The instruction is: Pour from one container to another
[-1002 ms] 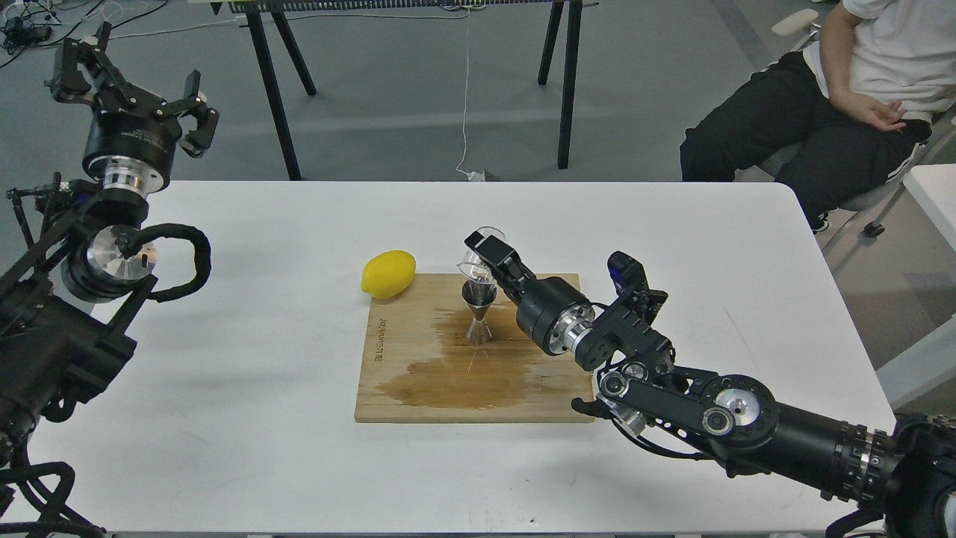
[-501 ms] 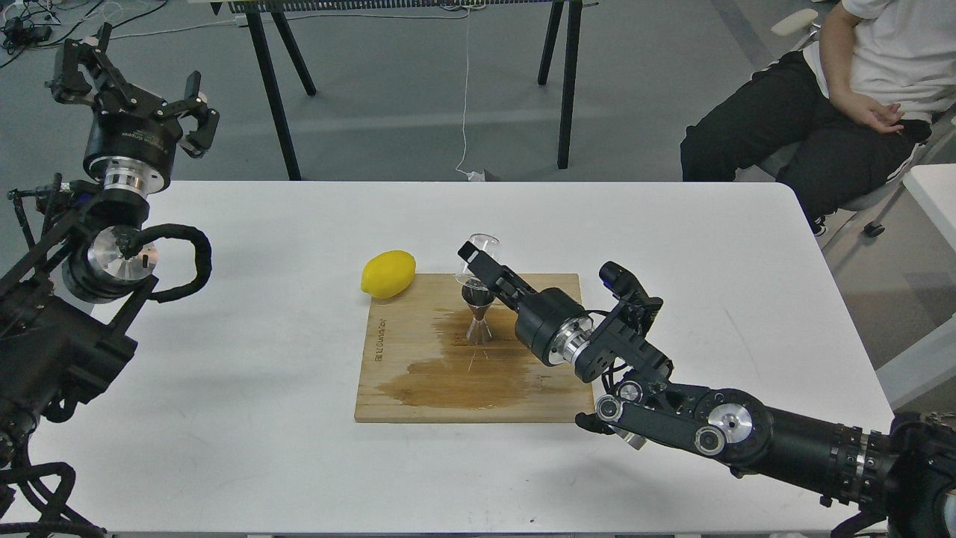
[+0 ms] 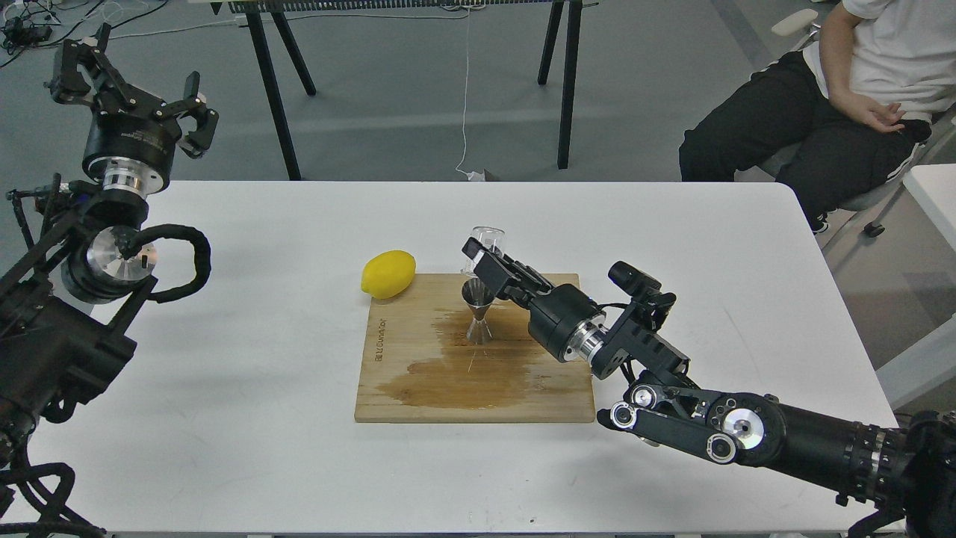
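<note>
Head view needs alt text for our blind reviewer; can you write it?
The right gripper holds a small clear glass cup above a shiny metal jigger that stands on a wet wooden board. A lemon lies on the board's far left corner; the table is white. The left gripper is raised, open and empty.

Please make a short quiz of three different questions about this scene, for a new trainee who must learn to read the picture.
1. True or false: the lemon lies wholly on the wooden board.
2. Which gripper holds the glass cup? A) left gripper B) right gripper C) neither
3. Fill in: the jigger stands upright on the ____, beside a dark wet patch.

Key: 1. False: it rests on the board's far left corner, jutting out over the edge. 2. B; the left gripper is raised and open, away from the board. 3. Board.
</note>
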### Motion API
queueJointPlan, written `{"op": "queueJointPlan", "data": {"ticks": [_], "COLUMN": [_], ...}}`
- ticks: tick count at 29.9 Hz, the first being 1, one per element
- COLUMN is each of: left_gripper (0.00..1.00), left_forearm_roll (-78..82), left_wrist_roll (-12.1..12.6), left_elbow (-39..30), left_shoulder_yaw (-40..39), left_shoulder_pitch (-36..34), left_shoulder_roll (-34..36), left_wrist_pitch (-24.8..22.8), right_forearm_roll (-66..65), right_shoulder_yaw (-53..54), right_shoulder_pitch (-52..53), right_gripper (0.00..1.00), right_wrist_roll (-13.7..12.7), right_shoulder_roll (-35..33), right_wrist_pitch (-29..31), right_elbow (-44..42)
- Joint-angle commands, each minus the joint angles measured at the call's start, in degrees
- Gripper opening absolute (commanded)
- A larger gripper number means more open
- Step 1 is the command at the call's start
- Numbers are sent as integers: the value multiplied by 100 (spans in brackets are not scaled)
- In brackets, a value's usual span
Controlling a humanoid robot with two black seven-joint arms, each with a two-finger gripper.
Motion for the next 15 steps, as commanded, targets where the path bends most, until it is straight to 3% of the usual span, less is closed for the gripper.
{"op": "queueJointPlan", "data": {"ticks": [1, 5, 8, 15], "left_gripper": [100, 100, 100, 100], "left_forearm_roll": [0, -8, -9, -9], "left_wrist_roll": [0, 0, 9, 9], "left_elbow": [0, 0, 0, 0], "left_shoulder_yaw": [0, 0, 0, 9], "left_shoulder_pitch": [-4, -12, -12, -4], "left_shoulder_roll": [0, 35, 132, 88], "left_wrist_pitch": [0, 0, 0, 9], "right_forearm_roll": [754, 2326, 3539, 6054], "right_shoulder_yaw": [403, 1149, 1861, 3171], "right_shoulder_pitch": [-125, -450, -705, -1311], "right_gripper": [40, 40, 40, 40], "right_wrist_roll": [-37, -80, -256, -660], "right_shoulder_roll": [-39, -178, -460, -821], "right_wrist_pitch": [-9, 35, 79, 553], "right_elbow": [165, 981, 1395, 1441]}}
